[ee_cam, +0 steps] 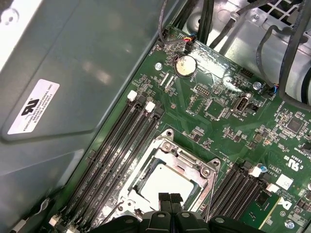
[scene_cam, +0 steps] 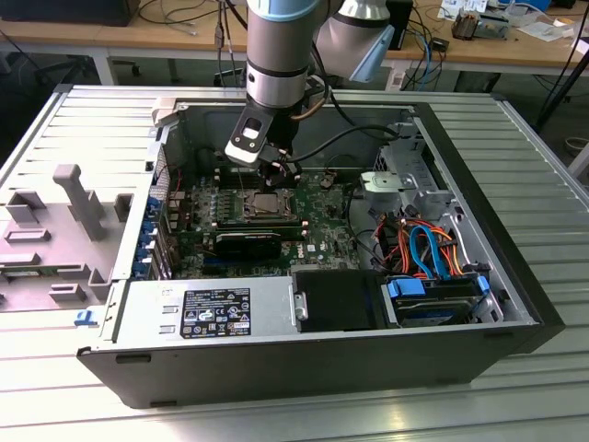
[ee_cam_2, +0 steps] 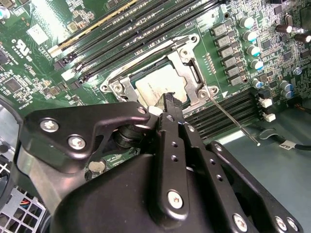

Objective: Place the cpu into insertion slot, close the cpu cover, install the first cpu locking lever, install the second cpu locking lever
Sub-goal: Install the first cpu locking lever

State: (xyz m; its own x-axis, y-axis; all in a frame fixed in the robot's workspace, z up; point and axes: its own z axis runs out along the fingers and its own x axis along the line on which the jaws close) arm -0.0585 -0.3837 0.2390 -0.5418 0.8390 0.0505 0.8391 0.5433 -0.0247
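The cpu, a dull silver square, lies in the insertion slot on the green motherboard. The silver cpu cover lies flat over it, framing the chip in its window. A thin metal locking lever sticks out free from one side of the socket. My gripper hangs just above the chip's edge. Its black fingertips are pressed together with nothing between them.
Long black memory slots run on both sides of the socket. The grey case wall stands close beside them. A power supply, a drive bay and loose orange and blue cables fill the case front.
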